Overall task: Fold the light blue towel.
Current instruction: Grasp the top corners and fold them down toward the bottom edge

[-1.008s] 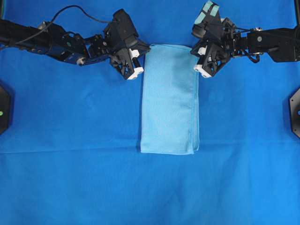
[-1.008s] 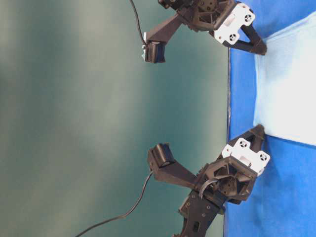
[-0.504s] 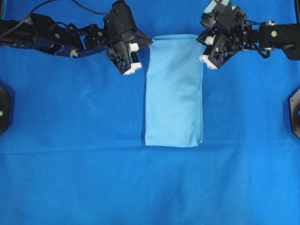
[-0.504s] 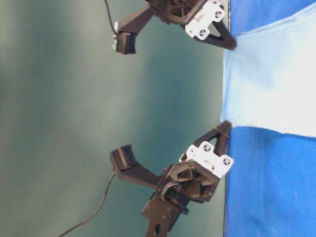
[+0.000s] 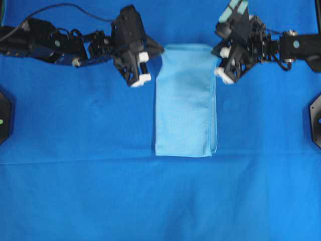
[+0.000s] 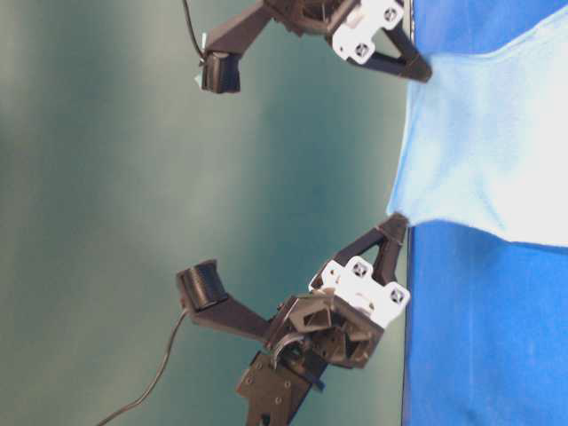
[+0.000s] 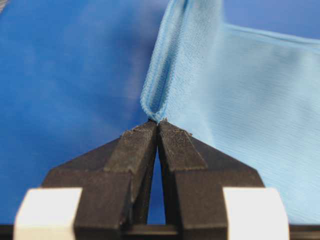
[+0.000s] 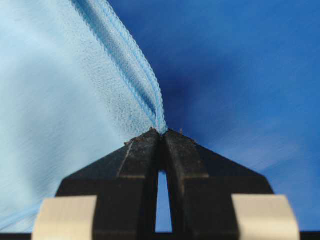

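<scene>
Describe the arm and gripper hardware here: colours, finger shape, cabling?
Both arms are black, open-framed links. The left gripper and right gripper each have black wedge-shaped fingers with a ridged texture, tapering to a point, mounted on white blocks. A thin black cable loops over the left arm. The right arm carries a teal-striped part near its wrist.

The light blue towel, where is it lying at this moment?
In the overhead view the light blue towel lies folded near the middle of the blue table covering, its far corners pinched by the left pincer and right pincer.
</scene>
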